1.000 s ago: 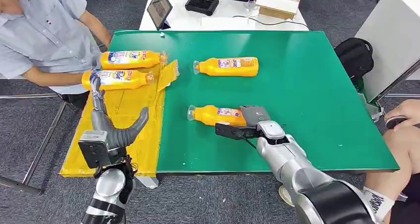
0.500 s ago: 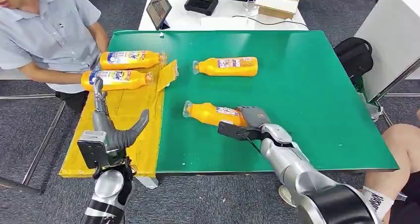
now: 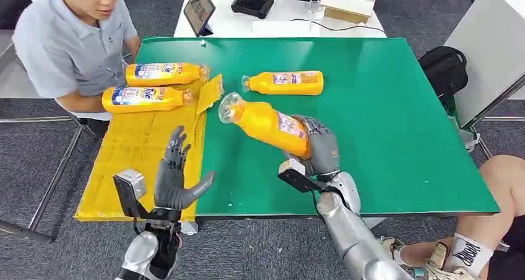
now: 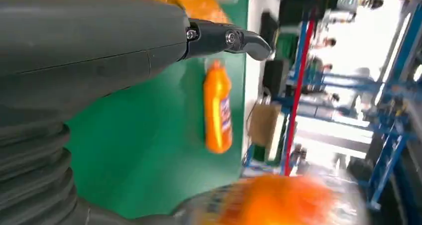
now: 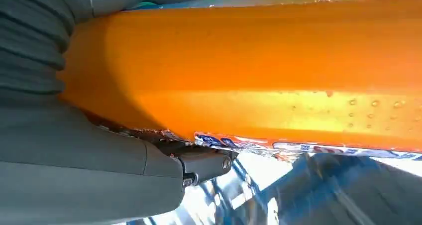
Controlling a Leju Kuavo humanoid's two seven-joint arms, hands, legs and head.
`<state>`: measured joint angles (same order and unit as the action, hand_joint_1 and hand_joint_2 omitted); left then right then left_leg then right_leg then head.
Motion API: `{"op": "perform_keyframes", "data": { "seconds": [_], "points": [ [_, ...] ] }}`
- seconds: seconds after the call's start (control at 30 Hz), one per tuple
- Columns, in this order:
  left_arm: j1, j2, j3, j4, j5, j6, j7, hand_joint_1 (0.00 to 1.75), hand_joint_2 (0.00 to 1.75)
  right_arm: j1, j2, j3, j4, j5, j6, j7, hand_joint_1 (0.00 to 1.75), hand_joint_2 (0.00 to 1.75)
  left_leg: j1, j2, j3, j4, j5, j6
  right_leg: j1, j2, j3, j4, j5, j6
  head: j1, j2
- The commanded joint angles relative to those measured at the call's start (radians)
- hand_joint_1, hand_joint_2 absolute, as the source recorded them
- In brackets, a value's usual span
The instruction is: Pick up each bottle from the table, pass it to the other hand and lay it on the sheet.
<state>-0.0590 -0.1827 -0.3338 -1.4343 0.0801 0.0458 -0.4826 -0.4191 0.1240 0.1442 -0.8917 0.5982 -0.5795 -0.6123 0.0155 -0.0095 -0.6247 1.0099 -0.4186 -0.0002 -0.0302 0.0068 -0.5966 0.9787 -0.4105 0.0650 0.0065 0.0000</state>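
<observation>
The right hand [image 3: 317,148] gripped the orange bottle [image 3: 266,122] by its base, lifted off the counter [image 3: 384,106] and tilted neck-up. It looked full, so probably heavy, smooth and slippery. The left hand [image 3: 175,178] waited empty, fingers spread; mid-body would suit it.

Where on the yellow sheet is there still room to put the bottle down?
The near half of the sheet is bare, from the two bottles lying on it down to its near edge; the left hand is beside it, open. The far end is crowded by those two. The right hand holds the bottle over the green table.
</observation>
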Motion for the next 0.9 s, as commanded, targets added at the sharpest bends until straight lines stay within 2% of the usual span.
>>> {"op": "perform_keyframes", "data": {
  "seconds": [0.03,0.3,0.47,0.63,0.73,0.9],
  "points": [
    [0.038,0.042,-0.066,0.015,0.119,-0.159,0.005,0.00,1.75,0.067,0.011,0.087,-0.164,-0.057,0.058,0.016,1.75,1.75,0.001,0.003,0.007,0.000,-0.003,0.000,0.002,0.001,0.006,-0.001,-0.002,-0.005,0.000,0.000],
    [0.015,0.033,-0.106,0.043,0.037,-0.161,-0.010,0.00,1.75,0.066,0.066,0.212,-0.068,-0.071,0.110,-0.022,1.75,1.75,0.001,0.003,0.005,-0.001,-0.002,0.001,0.002,0.001,0.004,-0.001,-0.001,-0.004,0.000,0.000],
    [0.008,0.029,-0.108,0.044,0.037,-0.160,-0.009,0.00,1.75,0.068,0.084,0.227,-0.051,-0.071,0.102,-0.027,1.73,1.75,0.001,0.001,0.003,-0.001,-0.001,0.000,0.001,0.000,0.003,-0.001,-0.001,-0.002,0.000,0.000],
    [-0.013,0.010,-0.097,0.050,0.038,-0.118,-0.007,0.00,1.75,0.049,0.141,0.324,0.051,-0.089,0.134,-0.040,1.73,1.75,0.002,0.004,0.006,-0.001,-0.002,0.001,0.002,0.002,0.005,-0.001,-0.001,-0.004,0.000,0.000],
    [-0.028,0.007,-0.089,0.057,0.098,-0.141,0.011,0.00,1.75,0.041,0.163,0.369,0.098,-0.100,0.119,-0.042,1.73,1.75,0.002,0.004,0.007,-0.001,-0.003,0.000,0.003,0.002,0.006,-0.001,-0.002,-0.005,0.000,0.000],
    [-0.033,0.006,-0.089,0.042,0.104,-0.130,-0.004,0.00,1.75,0.039,0.159,0.397,0.127,-0.112,0.120,-0.033,1.73,1.75,0.002,0.000,0.003,-0.001,-0.001,0.000,0.002,-0.001,0.003,-0.001,-0.001,-0.003,0.000,0.000]
  ]
}}
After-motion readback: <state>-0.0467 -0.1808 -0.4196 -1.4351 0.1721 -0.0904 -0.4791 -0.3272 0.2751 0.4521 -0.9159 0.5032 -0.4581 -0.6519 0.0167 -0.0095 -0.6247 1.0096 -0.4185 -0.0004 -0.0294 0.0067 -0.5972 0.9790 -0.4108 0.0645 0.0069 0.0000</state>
